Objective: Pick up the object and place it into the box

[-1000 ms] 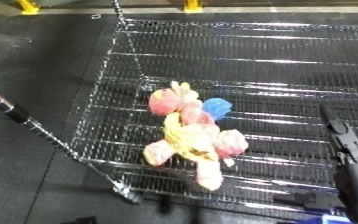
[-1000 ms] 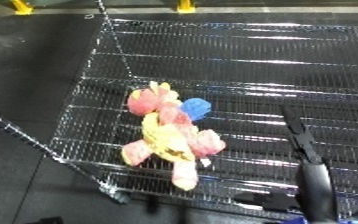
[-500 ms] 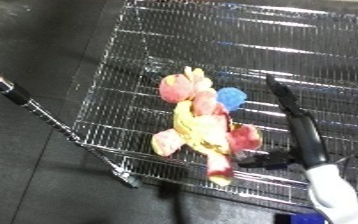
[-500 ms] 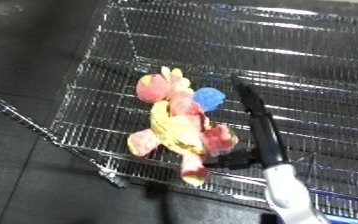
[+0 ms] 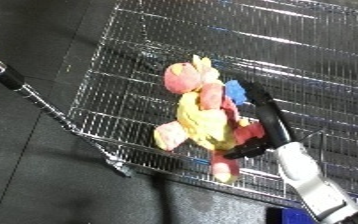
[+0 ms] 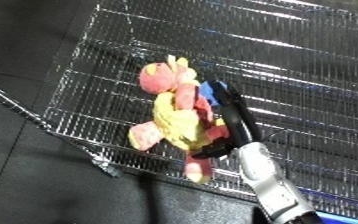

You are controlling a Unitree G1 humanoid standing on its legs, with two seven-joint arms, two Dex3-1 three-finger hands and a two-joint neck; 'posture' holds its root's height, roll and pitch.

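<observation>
A plush toy (image 5: 200, 116) with a pink head, yellow body and pink feet lies on a wire rack (image 5: 131, 70), with a small blue part (image 5: 236, 92) at its right side. My right hand (image 5: 270, 119) lies along the toy's right flank. Its fingers (image 6: 230, 106) are straight and point up the rack, touching the toy. The thumb (image 5: 247, 149) sticks out leftward just below the toy's right-side pink foot. The white forearm (image 5: 314, 183) comes in from the lower right. My left hand shows in neither view.
The rack's front edge runs diagonally from upper left to lower right over a dark floor. A dark rod with a silver band (image 5: 1, 70) slants in at the left. A blue edge (image 5: 293, 215) shows at the bottom right.
My right hand has moved left across the rack, from well to the toy's right to lying against its side. The whole picture has tilted, so the camera moved too.
</observation>
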